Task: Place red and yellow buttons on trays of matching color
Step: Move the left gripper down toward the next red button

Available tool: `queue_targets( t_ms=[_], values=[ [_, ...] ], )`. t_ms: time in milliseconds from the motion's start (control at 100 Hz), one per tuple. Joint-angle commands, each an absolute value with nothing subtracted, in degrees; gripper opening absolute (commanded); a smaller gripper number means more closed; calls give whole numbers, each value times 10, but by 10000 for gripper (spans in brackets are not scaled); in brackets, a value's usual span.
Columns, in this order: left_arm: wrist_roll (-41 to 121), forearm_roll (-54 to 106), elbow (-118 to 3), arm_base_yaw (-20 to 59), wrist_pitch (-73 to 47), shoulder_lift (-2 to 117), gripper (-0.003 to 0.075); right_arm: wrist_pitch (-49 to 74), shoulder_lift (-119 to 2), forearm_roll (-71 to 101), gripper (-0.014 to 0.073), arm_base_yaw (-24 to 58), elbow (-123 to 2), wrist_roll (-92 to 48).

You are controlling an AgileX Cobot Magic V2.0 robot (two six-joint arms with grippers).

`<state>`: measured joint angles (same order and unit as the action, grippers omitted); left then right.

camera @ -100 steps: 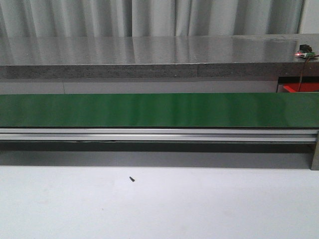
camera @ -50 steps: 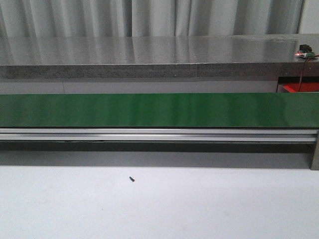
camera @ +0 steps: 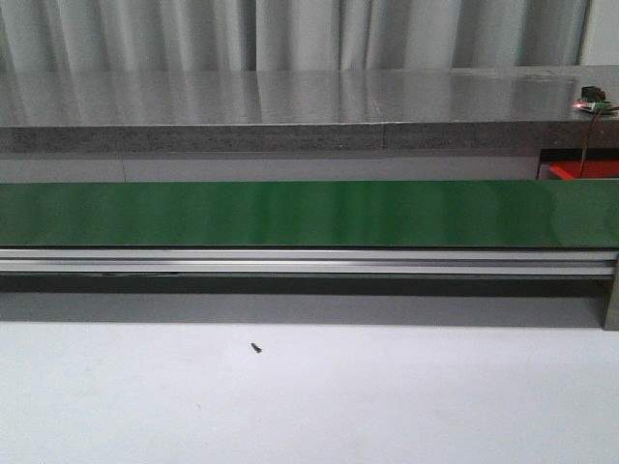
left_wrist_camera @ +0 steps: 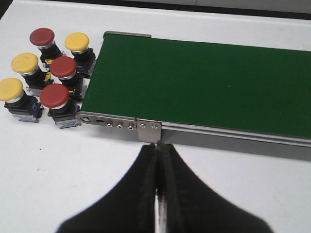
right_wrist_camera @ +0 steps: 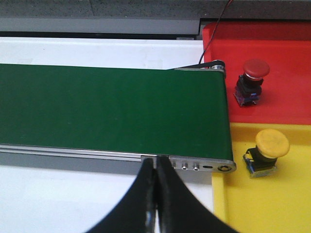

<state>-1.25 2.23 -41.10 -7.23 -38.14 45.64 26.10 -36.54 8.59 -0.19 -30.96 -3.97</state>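
Observation:
In the left wrist view, several push buttons stand in a cluster on the white table off the belt's end: red-capped ones [left_wrist_camera: 42, 37] [left_wrist_camera: 63, 67] [left_wrist_camera: 54, 95] and yellow-capped ones [left_wrist_camera: 77, 41] [left_wrist_camera: 25, 63] [left_wrist_camera: 10, 89]. My left gripper [left_wrist_camera: 156, 147] is shut and empty, hovering near the conveyor's side rail. In the right wrist view, a red button [right_wrist_camera: 254, 70] stands on the red tray [right_wrist_camera: 286, 58] and a yellow button [right_wrist_camera: 271, 144] on the yellow tray [right_wrist_camera: 272, 204]. My right gripper [right_wrist_camera: 156, 161] is shut and empty, near the belt's rail.
A green conveyor belt [camera: 309, 213] on an aluminium frame [camera: 309, 261] spans the front view, with a grey stone counter [camera: 290, 106] behind. A small dark screw [camera: 256, 347] lies on the white table. A corner of the red tray [camera: 585, 170] shows at far right.

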Motion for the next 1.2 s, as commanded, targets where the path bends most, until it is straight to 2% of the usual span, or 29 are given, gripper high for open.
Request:
queue_targets(
  t_ms=[0, 230, 320, 370, 440, 570, 660, 910, 1190],
  values=[
    [-39, 15, -449, -84, -334, 488, -19, 228, -362, 85, -123, -3, -323, -44],
    [-31, 18, -507, -186, -332, 578, -11, 231, -362, 85, -123, -3, -323, -44],
    [-27, 23, -527, -218, -328, 613, 49, 231, -362, 85, -123, -3, -323, -44],
    [-26, 24, -535, -230, -319, 633, 108, 231, -362, 85, -123, -3, -323, -44],
    [-26, 24, -548, -244, -318, 664, 227, 231, -362, 85, -123, -3, -323, -44],
    [-26, 35, -579, -259, -338, 732, 534, 231, -362, 85, -123, -3, -323, -44],
    [-26, 41, -603, -260, -359, 780, 646, 231, -362, 85, -123, -3, -323, -44],
    [-26, 53, -691, -260, -401, 908, 619, 231, -362, 85, -123, -3, -323, -44],
    [-26, 64, -761, -266, -407, 996, 618, 231, -362, 85, -123, -3, -323, -44]
  ],
)
